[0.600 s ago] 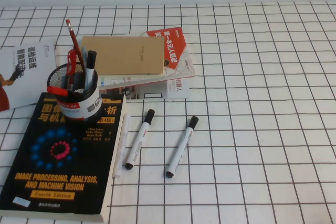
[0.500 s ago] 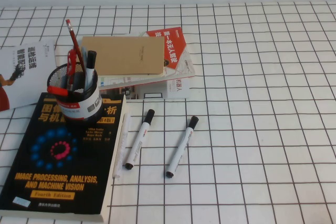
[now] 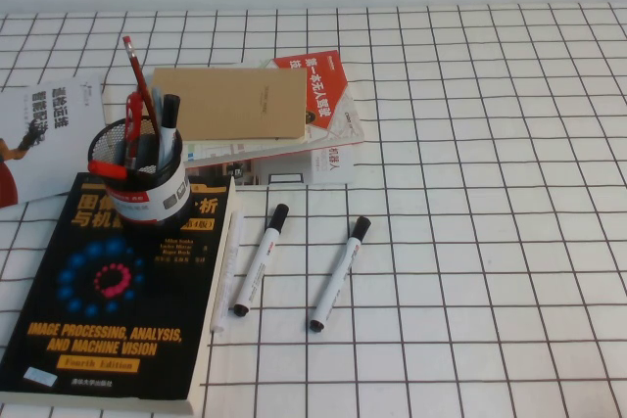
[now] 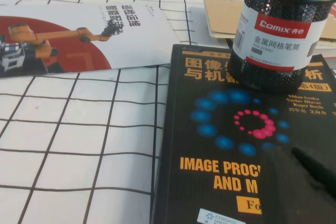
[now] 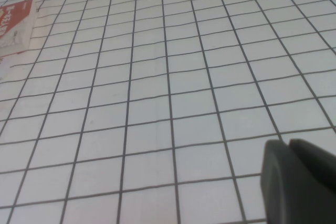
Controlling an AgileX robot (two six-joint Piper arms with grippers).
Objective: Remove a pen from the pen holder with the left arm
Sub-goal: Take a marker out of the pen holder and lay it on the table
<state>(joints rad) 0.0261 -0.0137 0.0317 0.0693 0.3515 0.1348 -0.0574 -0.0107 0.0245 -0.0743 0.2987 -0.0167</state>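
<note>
A black mesh pen holder (image 3: 139, 171) stands on the far end of a black textbook (image 3: 108, 310) at the table's left. It holds a red pencil (image 3: 137, 70), a black-capped marker (image 3: 168, 119) and red pens. In the left wrist view the pen holder (image 4: 281, 35) stands ahead of my left gripper (image 4: 287, 153). That gripper hovers over the book's (image 4: 210, 129) near half, shut and empty. My right gripper (image 5: 286, 145) is shut over bare grid cloth, holding nothing. Neither arm shows in the high view.
Two black-capped markers (image 3: 259, 259) (image 3: 339, 273) and a white pen (image 3: 227, 269) lie on the cloth right of the textbook. A stack of books with a tan folder (image 3: 230, 103) sits behind the holder. A brochure (image 3: 44, 134) lies at the far left.
</note>
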